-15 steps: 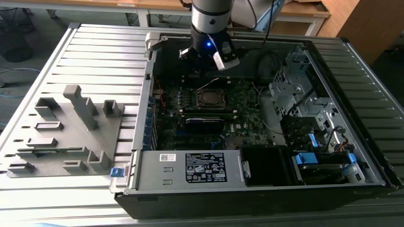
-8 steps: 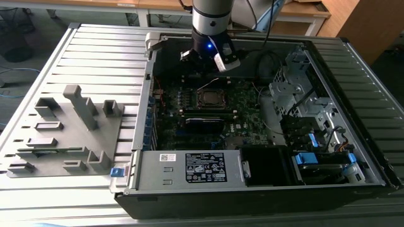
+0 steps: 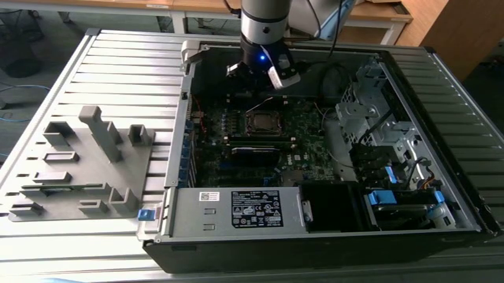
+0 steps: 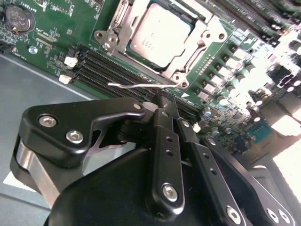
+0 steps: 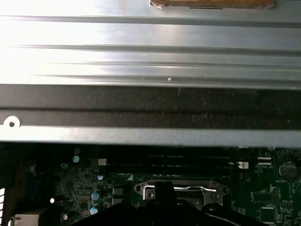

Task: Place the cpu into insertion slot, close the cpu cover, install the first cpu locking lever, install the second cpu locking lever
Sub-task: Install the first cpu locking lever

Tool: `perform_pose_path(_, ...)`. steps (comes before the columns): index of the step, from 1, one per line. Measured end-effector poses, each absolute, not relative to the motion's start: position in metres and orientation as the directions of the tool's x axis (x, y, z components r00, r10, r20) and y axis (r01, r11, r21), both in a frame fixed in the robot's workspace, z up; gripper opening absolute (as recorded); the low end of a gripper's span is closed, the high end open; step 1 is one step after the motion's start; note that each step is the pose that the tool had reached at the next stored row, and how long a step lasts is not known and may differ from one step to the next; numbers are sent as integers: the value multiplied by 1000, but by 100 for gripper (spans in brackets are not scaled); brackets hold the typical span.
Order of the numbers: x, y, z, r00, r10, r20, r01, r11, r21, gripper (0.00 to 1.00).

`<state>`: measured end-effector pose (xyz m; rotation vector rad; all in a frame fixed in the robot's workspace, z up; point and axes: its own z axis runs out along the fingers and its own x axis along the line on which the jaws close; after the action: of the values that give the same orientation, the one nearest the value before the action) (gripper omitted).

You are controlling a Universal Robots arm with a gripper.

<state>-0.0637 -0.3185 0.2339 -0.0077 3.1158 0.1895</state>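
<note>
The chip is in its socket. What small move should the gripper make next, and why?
Probably push the wire lever down: the metal frame is closed over the chip, and the lever juts free just ahead of the shut gripper.

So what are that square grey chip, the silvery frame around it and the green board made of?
The square silvery-grey cpu looks topped with dull metal: matte sheen, soft glare. The thin silvery cpu cover framing it seems stamped sheet metal, probably steel: brighter glints, bent edges. The dark green board looks like lacquered circuit laminate, likely fibreglass: glossy, with traces.
</note>
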Motion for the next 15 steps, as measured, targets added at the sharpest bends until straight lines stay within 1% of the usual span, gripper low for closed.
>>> perform_pose_path(15,-49,-315,226,-999,48,-20,45,992,121,11)
